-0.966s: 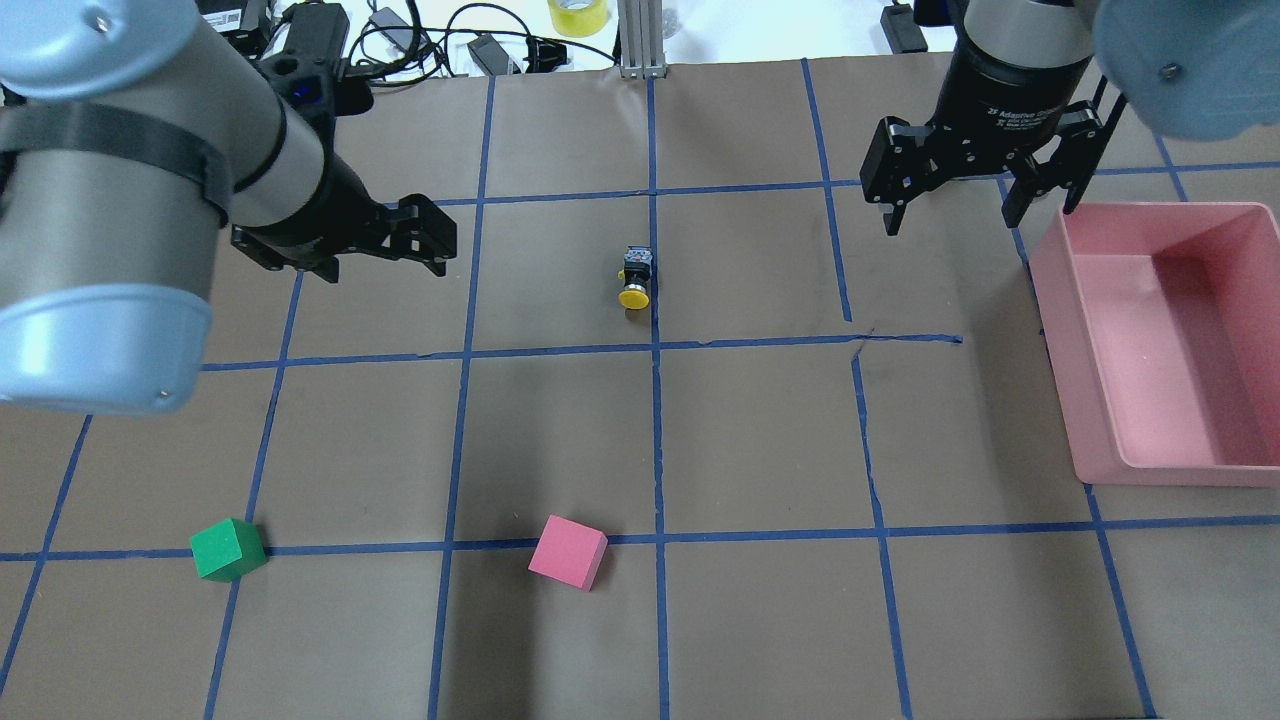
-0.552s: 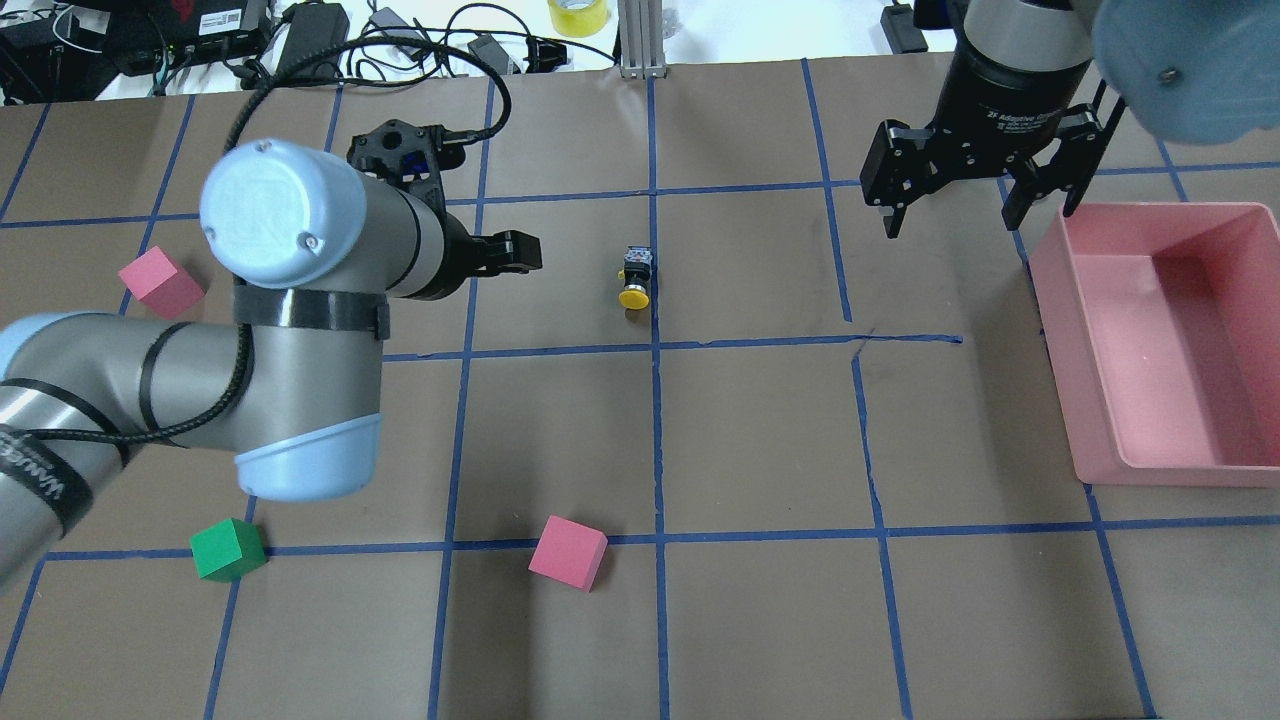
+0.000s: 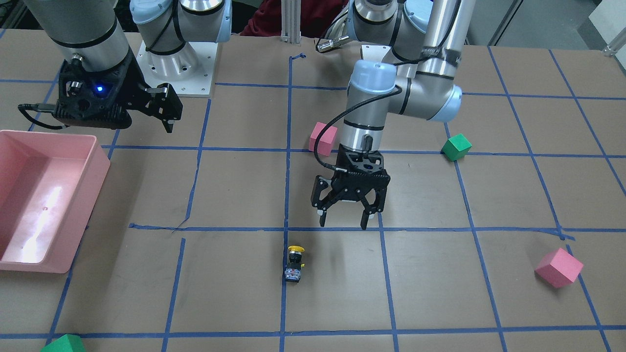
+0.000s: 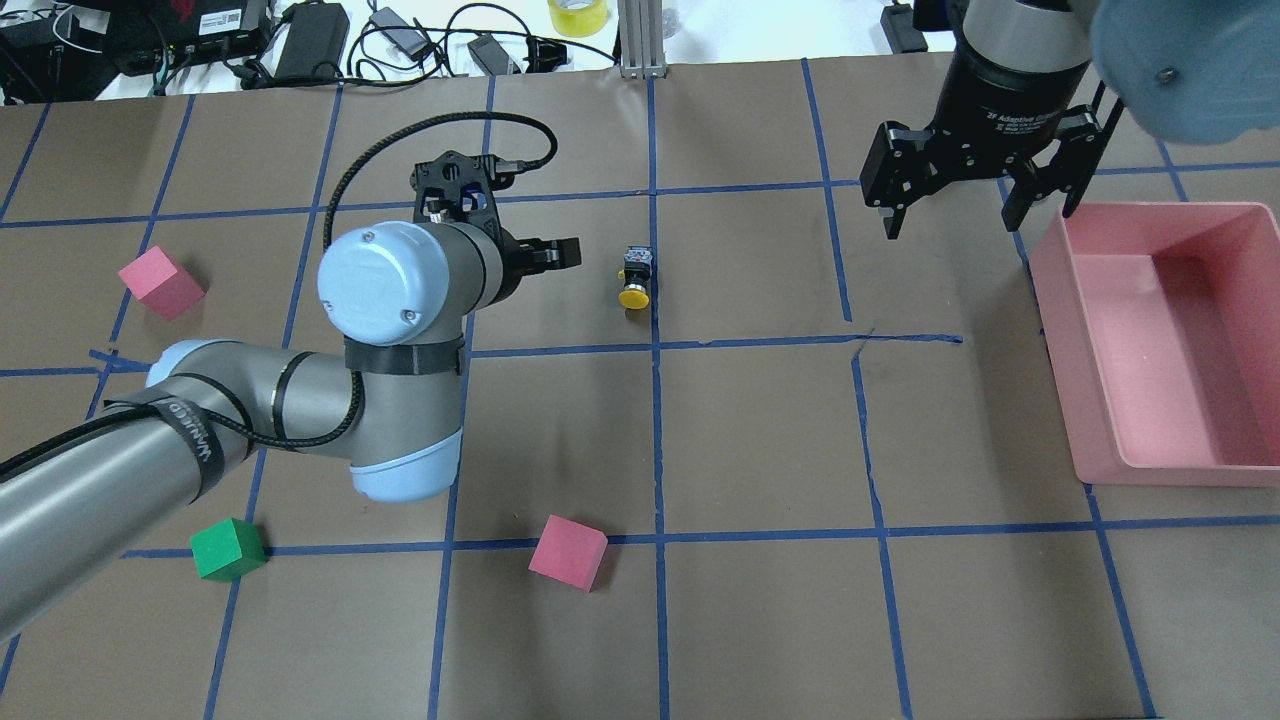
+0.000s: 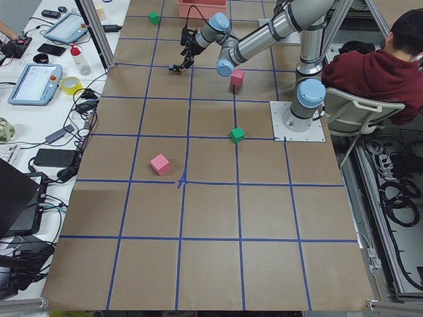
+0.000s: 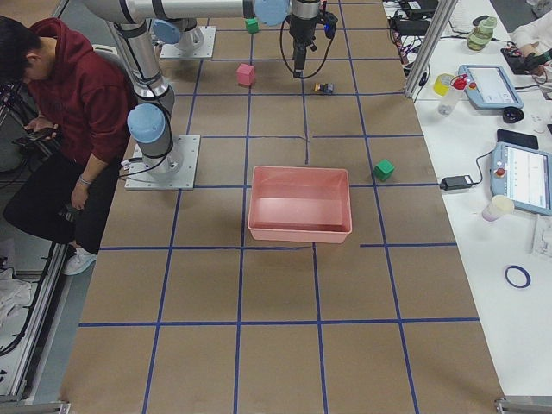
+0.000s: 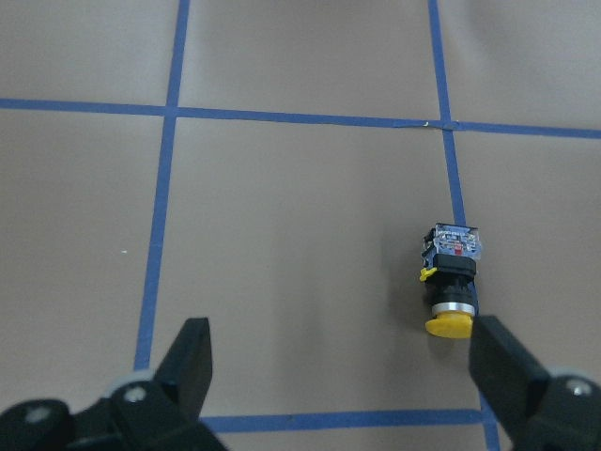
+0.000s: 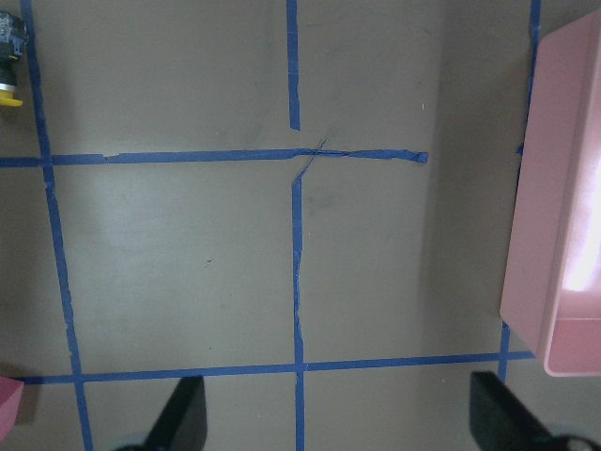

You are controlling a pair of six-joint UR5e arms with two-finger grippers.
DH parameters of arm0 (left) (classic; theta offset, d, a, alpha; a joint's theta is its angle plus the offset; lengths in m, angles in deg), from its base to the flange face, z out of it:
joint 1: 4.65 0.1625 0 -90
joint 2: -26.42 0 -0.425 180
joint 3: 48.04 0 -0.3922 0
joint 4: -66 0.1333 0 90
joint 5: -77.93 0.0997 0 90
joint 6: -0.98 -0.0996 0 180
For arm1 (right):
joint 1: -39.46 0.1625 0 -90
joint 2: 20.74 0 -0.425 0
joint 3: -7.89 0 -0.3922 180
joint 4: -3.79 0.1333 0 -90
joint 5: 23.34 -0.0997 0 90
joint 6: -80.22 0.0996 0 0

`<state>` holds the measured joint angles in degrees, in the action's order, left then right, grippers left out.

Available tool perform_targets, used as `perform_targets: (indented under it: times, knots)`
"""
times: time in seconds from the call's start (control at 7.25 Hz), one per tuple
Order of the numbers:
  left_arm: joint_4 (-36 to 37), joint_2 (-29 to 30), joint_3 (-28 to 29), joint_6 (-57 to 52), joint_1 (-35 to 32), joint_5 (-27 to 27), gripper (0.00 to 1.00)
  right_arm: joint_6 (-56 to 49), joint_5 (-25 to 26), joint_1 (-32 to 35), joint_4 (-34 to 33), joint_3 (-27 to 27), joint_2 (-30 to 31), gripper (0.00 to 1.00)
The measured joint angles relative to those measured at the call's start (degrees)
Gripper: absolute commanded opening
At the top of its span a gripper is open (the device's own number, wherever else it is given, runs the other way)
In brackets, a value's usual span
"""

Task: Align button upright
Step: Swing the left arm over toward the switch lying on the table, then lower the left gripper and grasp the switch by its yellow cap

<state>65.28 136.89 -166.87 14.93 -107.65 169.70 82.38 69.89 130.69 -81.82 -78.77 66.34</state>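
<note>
The button (image 4: pixel 636 278) lies on its side on the brown table, on a blue tape line, with its yellow cap toward the robot. It also shows in the front view (image 3: pixel 295 264) and the left wrist view (image 7: pixel 452 282). My left gripper (image 3: pixel 343 226) is open and empty. It points down and hovers above the table just left of the button in the overhead view, apart from it. My right gripper (image 4: pixel 955 215) is open and empty. It hangs high near the far right, beside the pink bin.
A pink bin (image 4: pixel 1160 470) stands at the right edge. A pink cube (image 4: pixel 567 552) and a green cube (image 4: pixel 228 549) sit near the front. Another pink cube (image 4: pixel 160 283) sits at the left. Cables lie past the far edge.
My left arm has swung right toward the button and its gripper now sits close beside it. The button and the right arm have not moved.
</note>
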Motion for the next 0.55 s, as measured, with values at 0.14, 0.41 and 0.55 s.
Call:
perform_targets:
  times: [0.14, 0.41, 0.55]
  knots:
    - [2.61, 4.49, 2.62, 1.51, -2.05, 1.78, 0.9, 0.0, -0.02, 0.0, 0.0, 0.0, -0.01, 1.0]
    - [5.02, 12.13, 8.43, 3.51, -5.26, 4.8, 0.9, 0.0, -0.03, 0.0, 0.0, -0.15, -0.04, 1.0]
    - [7.93, 14.68, 9.01, 3.77, -6.05, 5.33, 0.9, -0.01, -0.1, 0.0, 0.0, -0.44, 0.04, 1.0]
